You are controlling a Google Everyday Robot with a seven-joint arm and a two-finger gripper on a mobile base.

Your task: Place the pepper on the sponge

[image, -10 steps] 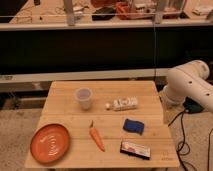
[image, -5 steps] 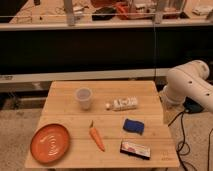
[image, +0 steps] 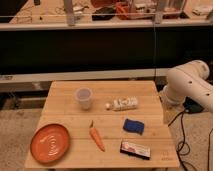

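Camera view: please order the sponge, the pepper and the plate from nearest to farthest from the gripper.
The gripper hangs below the white arm, beside the right edge of the table.
1. Sponge, on the right part of the table.
2. Pepper, at the front middle.
3. Plate, at the front left corner.

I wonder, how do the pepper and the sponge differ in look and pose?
The pepper is orange, slim and tapered; the sponge is dark blue and blocky. The pepper points away from the camera with its stem at the far end; the sponge lies crosswise. Both rest on the wooden table, apart. The gripper is in view below the white arm at right.
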